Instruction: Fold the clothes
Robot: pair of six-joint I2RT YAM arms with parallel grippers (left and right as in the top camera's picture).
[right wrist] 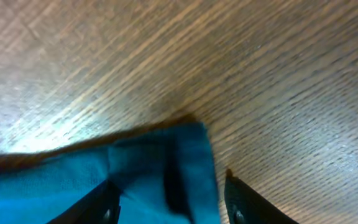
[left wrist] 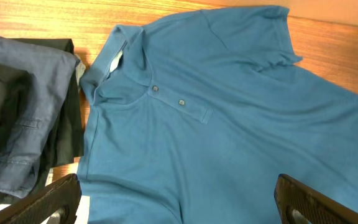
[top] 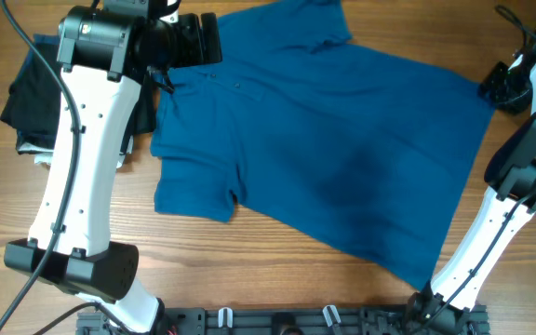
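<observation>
Lying spread out flat on the wooden table (top: 277, 270), the blue short-sleeved shirt (top: 342, 149) covers most of the middle. Its collar (left wrist: 114, 68) points to the far left and its hem runs down the right side. One sleeve (top: 314, 23) reaches toward the far edge. The other sleeve (top: 194, 191) lies at the near left, its cuff slightly rumpled. The collar is folded open, with a pale label (left wrist: 112, 62) showing inside it and two small buttons (left wrist: 155, 89) on the placket below.

The left gripper (top: 203, 39) hovers above the collar area with its jaws spread wide apart and nothing between them. The shirt lies flat beneath it.

The right gripper (right wrist: 169, 205) sits at the far right, low over the table at the far corner of the hem. Its jaws stand apart, and that corner of blue fabric lies in the gap between them. A sliver of bare wood shows beside one finger (right wrist: 238, 205).

A stack of folded dark garments (top: 26, 102) rests at the far left, just beside the shirt's collar and shoulder.
</observation>
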